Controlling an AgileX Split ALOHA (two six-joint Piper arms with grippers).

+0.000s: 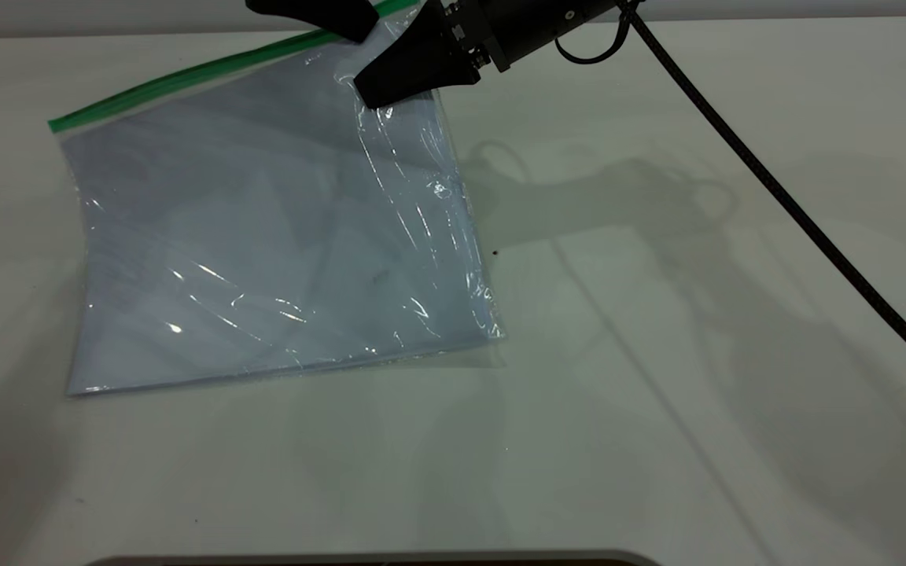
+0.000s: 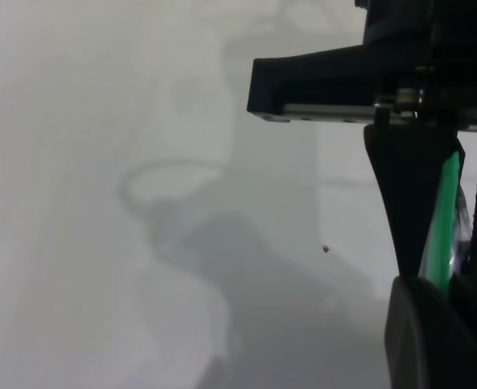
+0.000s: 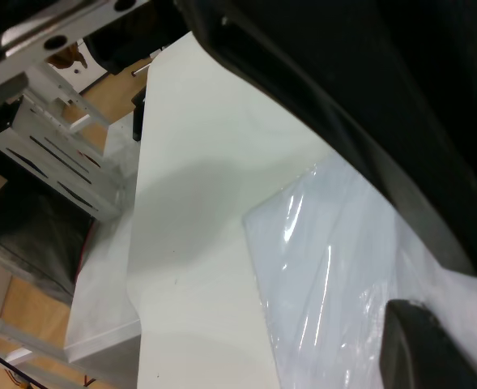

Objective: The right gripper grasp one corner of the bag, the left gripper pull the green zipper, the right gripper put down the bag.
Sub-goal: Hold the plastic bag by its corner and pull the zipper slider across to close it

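Right hand pinching the bag's far corner while the left hand is closing on the green zipper

The bag is held up off the table by its top edge; slick film risks slipping from the right hand's grip once the zipper is pulled.

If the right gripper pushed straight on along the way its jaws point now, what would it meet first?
The matte black right gripper points down-left, its tips already on the clear glossy plastic bag near the corner by the bright green zipper strip. Going on, it would likely push into the bag film above the white table; depth is uncertain.
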